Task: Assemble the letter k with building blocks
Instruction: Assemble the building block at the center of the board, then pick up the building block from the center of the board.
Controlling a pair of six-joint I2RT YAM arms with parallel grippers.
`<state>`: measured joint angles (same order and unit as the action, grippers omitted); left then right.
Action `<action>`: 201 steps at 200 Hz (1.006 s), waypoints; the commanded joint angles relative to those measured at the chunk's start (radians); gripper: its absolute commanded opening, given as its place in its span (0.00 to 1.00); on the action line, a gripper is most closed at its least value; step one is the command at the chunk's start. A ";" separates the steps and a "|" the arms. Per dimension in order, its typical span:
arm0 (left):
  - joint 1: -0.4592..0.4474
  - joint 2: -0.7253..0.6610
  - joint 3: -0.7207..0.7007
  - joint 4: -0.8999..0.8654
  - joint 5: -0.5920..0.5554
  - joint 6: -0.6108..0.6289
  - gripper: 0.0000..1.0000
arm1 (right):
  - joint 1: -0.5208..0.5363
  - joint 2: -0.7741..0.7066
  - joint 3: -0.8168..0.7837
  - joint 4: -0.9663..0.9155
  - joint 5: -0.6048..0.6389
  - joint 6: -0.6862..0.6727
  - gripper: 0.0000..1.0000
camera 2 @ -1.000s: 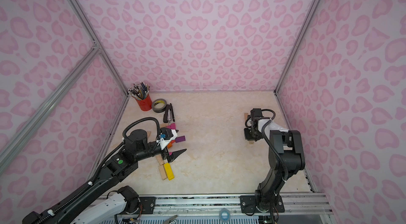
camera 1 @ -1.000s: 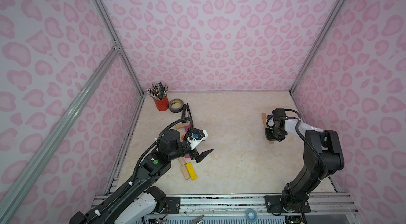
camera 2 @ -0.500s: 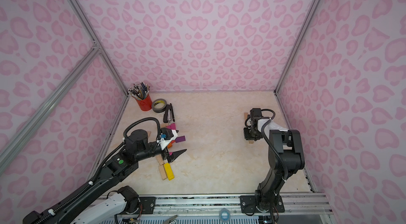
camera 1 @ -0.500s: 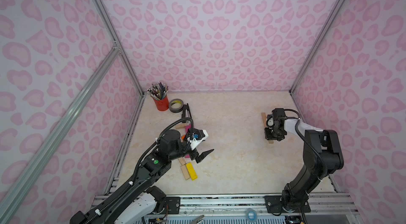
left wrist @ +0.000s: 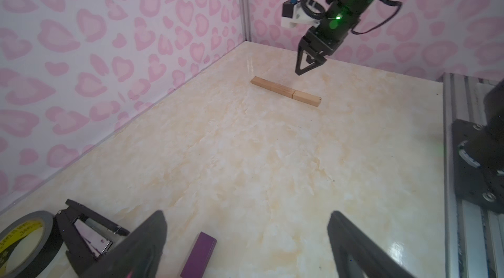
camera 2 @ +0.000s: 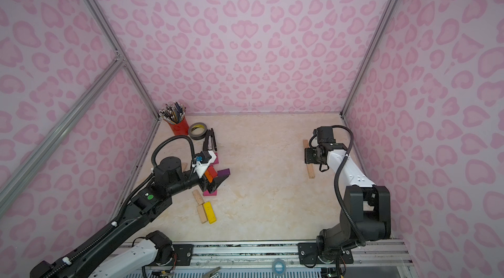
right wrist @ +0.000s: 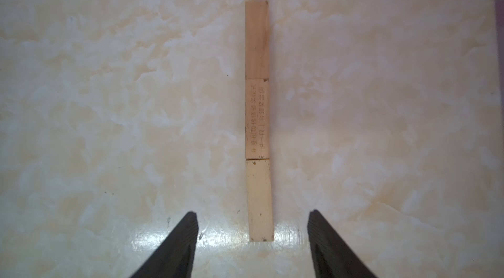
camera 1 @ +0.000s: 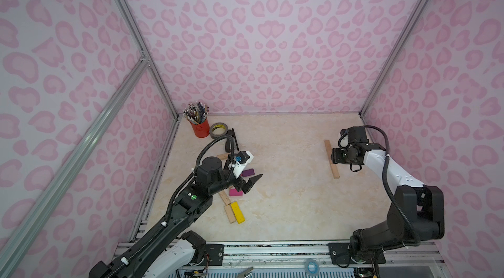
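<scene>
Marbled tabletop (camera 1: 286,181), your stock: three-bar wooden stem (camera 1: 334,170) right of centre, long axis up-frame, under spread, empty right gripper (right wrist: 252,213); loose blocks (camera 1: 236,192) left of centre, beneath spread, empty left gripper (left wrist: 246,212).

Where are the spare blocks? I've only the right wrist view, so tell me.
Observer: Scattered by the left claw, far across from your wood row.
Operator: Name two lying free.
Observer: A yellow block and a wood block lie flat side by side, in the open.
Operator: Report the left claw.
Observer: Open and empty, a purple block lying just by it.
</scene>
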<state>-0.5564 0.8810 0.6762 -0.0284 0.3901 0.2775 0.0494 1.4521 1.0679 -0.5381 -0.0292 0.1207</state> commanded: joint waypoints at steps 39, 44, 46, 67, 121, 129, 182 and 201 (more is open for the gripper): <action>0.201 0.157 0.161 -0.080 -0.300 -0.503 0.84 | 0.054 -0.215 -0.004 0.034 -0.102 0.236 0.86; 0.233 0.180 0.182 -0.106 -0.295 -0.544 0.82 | 0.072 -0.226 -0.002 0.033 -0.101 0.246 0.86; 0.245 0.191 0.189 -0.117 -0.291 -0.558 0.82 | 0.080 -0.230 -0.002 0.033 -0.099 0.251 0.86; 0.352 0.277 0.232 -0.191 -0.255 -0.671 0.75 | 0.180 -0.258 -0.003 0.031 -0.080 0.307 0.88; 0.451 0.408 0.239 -0.282 -0.395 -0.734 0.67 | 0.432 -0.258 -0.032 0.050 -0.034 0.437 0.95; 0.460 0.430 0.239 -0.292 -0.422 -0.722 0.67 | 0.458 -0.250 -0.031 0.052 -0.029 0.446 0.96; 0.500 0.619 0.281 -0.335 -0.540 -0.618 0.67 | 0.568 -0.190 -0.029 0.104 -0.058 0.485 0.99; 0.504 0.678 0.312 -0.357 -0.553 -0.594 0.67 | 0.580 -0.153 -0.026 0.112 -0.066 0.479 0.99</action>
<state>-0.0586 1.5013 0.9493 -0.3527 -0.1040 -0.3706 0.6147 1.2606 1.0420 -0.4633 -0.0792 0.5888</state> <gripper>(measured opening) 0.667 0.987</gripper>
